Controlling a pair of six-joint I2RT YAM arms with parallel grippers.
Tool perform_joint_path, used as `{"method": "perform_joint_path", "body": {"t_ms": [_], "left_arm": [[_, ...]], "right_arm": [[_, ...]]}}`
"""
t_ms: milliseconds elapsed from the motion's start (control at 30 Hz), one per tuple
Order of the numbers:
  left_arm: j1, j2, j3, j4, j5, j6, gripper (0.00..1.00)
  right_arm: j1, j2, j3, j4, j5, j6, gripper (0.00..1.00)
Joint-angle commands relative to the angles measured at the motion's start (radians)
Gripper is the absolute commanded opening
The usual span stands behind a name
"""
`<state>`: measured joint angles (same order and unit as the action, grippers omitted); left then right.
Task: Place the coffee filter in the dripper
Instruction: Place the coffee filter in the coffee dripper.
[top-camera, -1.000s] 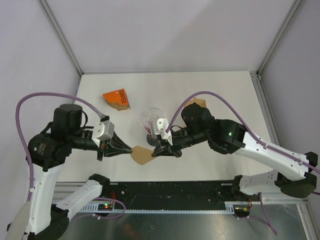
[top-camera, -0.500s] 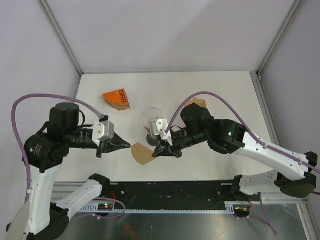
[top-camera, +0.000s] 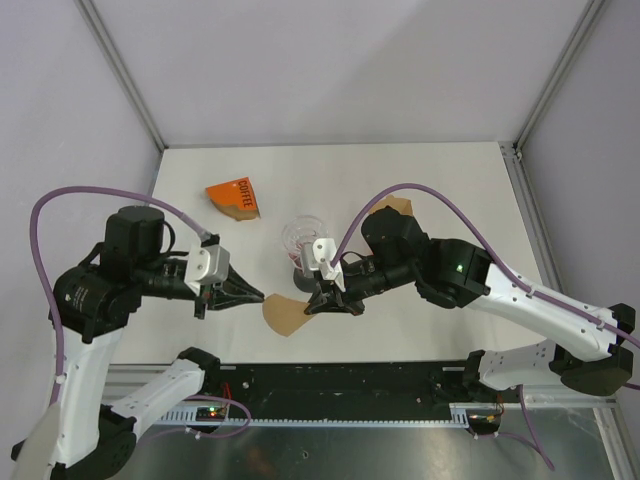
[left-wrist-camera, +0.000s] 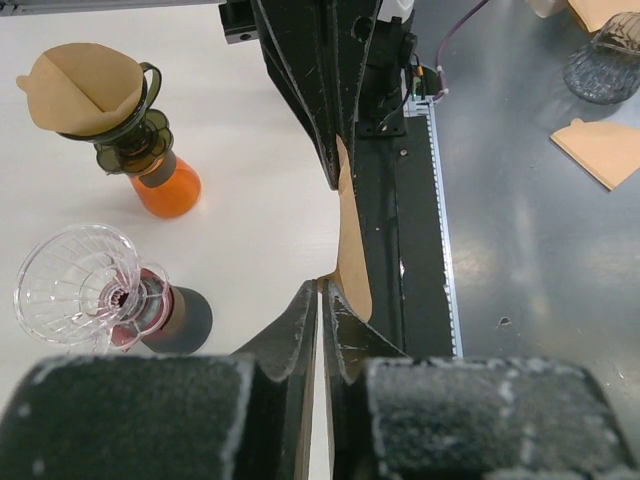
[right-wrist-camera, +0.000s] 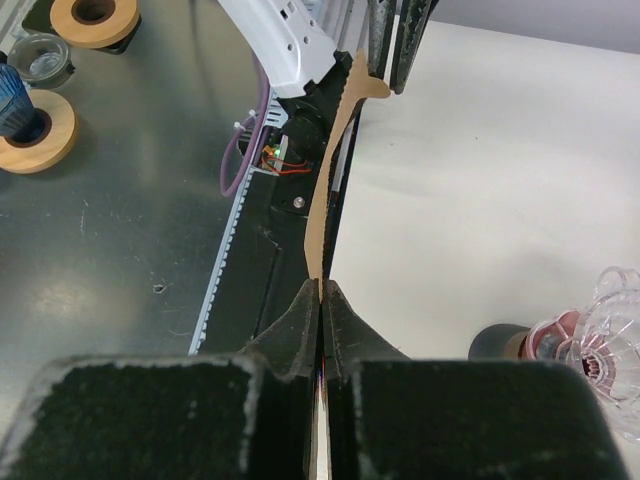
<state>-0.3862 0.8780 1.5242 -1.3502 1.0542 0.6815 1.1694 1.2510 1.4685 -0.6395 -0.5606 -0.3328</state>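
A brown paper coffee filter (top-camera: 285, 314) hangs edge-on between my two grippers over the table's front edge. My right gripper (top-camera: 310, 307) is shut on its right edge, as the right wrist view (right-wrist-camera: 320, 285) shows, with the filter (right-wrist-camera: 330, 170) running away from the tips. My left gripper (top-camera: 260, 296) is shut on the filter's left corner at the very fingertips (left-wrist-camera: 322, 283); most of the filter (left-wrist-camera: 350, 230) lies beside the right finger. The clear glass dripper (top-camera: 303, 238) stands empty on a dark base just behind the filter and also shows in the left wrist view (left-wrist-camera: 75, 290).
An orange filter pack (top-camera: 233, 198) lies at the back left. A second dripper holding a filter (left-wrist-camera: 100, 95) stands on an orange-bottomed jar, mostly hidden behind the right arm in the top view (top-camera: 400, 207). The black front rail (top-camera: 330, 385) runs below the filter.
My left gripper drew slightly up and left half a second ago and has come back down and right. The filter appears a little lower in the top view. The right arm has barely moved.
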Motion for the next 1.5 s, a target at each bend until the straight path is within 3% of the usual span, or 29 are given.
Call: {"method": "perform_joint_path", "body": {"t_ms": [0, 400, 767, 1167, 1467], "left_arm": [[-0.011, -0.004, -0.004, -0.051, 0.044, -0.001, 0.09], [-0.018, -0.021, -0.010, -0.050, 0.050, -0.039, 0.16], [-0.019, -0.015, -0.012, -0.045, 0.061, -0.030, 0.10], [-0.019, -0.026, -0.015, -0.043, 0.107, -0.049, 0.23], [-0.017, -0.021, -0.009, -0.042, 0.160, -0.061, 0.23]], "right_arm": [[0.006, -0.005, 0.051, 0.004, 0.007, -0.002, 0.00], [-0.020, -0.009, 0.052, 0.024, 0.067, 0.048, 0.00], [-0.021, 0.003, 0.056, 0.046, 0.045, 0.060, 0.00], [-0.035, 0.028, 0.077, 0.041, 0.079, 0.096, 0.00], [-0.033, 0.038, 0.081, 0.041, 0.075, 0.102, 0.00]]}}
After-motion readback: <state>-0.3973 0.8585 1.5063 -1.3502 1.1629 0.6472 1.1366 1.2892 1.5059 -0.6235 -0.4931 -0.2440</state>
